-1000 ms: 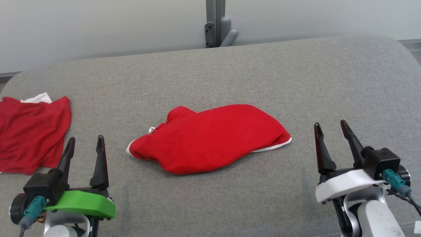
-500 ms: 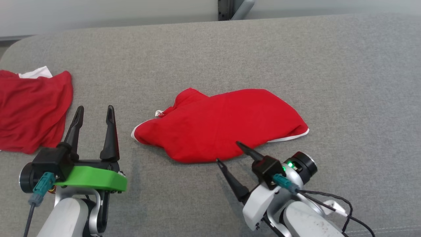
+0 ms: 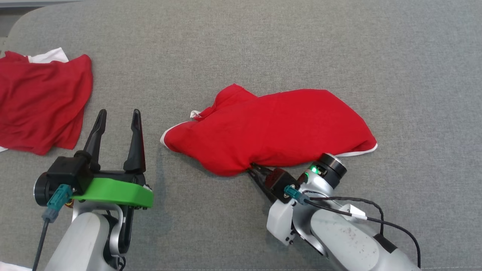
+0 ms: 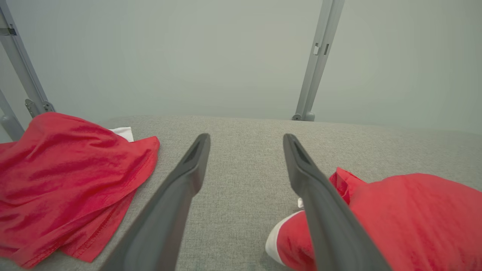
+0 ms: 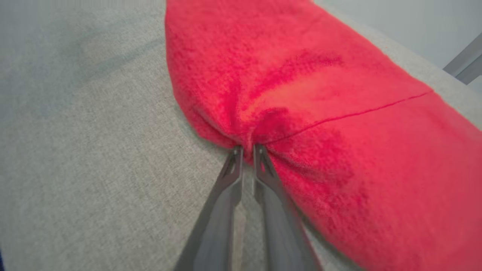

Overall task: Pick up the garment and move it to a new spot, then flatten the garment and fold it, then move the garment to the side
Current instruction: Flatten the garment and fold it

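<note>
The garment (image 3: pixel 271 128) is a crumpled pair of red shorts with white trim, lying in the middle of the grey padded surface (image 3: pixel 263 45). My right gripper (image 3: pixel 254 169) reaches in from the lower right, its tips tucked under the garment's near edge. In the right wrist view that gripper (image 5: pixel 246 148) is shut on a pinch of the garment (image 5: pixel 320 94), with the cloth puckered around its tips. My left gripper (image 3: pixel 117 113) stands open over bare surface to the left of the garment, holding nothing. In the left wrist view the left gripper (image 4: pixel 244 137) has the garment (image 4: pixel 406 218) at its lower right.
A second red cloth (image 3: pixel 41 101) lies at the far left over a white piece (image 3: pixel 49 56), close to the left gripper; it also shows as the red cloth (image 4: pixel 64 180). Beyond the surface's far edge stand a grey metal post (image 4: pixel 316 60) and a pale wall.
The head camera has tilted down. My right gripper swung in from the right to the garment's near edge and closed on the cloth. The left gripper stays open in place.
</note>
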Controlling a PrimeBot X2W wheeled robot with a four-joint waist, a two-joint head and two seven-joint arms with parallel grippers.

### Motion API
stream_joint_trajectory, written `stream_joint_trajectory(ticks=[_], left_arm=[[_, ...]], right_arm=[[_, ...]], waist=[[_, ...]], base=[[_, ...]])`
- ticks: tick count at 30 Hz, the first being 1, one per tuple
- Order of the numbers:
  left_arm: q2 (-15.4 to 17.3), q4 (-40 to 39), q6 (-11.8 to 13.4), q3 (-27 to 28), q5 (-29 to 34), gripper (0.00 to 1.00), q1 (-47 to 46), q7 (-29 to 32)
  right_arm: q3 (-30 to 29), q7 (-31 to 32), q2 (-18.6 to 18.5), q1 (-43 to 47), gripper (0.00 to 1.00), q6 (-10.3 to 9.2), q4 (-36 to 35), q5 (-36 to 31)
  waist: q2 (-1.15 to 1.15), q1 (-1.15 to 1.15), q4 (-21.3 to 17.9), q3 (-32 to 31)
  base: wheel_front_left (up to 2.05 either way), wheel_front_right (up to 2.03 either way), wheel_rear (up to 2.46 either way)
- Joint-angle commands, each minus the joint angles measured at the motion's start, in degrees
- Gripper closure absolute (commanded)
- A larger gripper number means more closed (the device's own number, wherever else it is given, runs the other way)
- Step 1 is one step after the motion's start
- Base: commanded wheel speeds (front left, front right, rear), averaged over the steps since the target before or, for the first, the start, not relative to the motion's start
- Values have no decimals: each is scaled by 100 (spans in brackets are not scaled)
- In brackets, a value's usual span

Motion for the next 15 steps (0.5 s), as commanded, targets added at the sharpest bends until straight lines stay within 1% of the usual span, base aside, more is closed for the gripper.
stream_joint_trajectory(ticks=[1, 4, 8, 11, 15], left_arm=[[-11, 20, -19, 21, 14, 0, -72, -16], [-16, 37, -50, 56, 37, 0, -71, -36], [11, -2, -32, 106, 74, 0, -28, -47], [52, -38, -12, 139, 92, 0, -2, -51], [115, -68, 5, 185, 100, 0, 41, -53]], right_arm=[[8, -53, 4, -104, 100, -4, 1, 83], [107, -116, 42, -271, 100, -4, -135, 244], [237, -234, 51, -545, 100, -4, -575, 534], [264, -333, 33, -765, 100, -4, -1086, 692], [134, -395, 10, -1025, 100, -4, -1878, 890]], waist=[[0, 0, -13, -6], [0, 0, -82, -25], [0, 0, -191, -65], [0, 0, -275, -94], [0, 0, -390, -114]], base=[[0, 0, 0], [0, 0, 0], [0, 0, 0], [0, 0, 0], [0, 0, 0]])
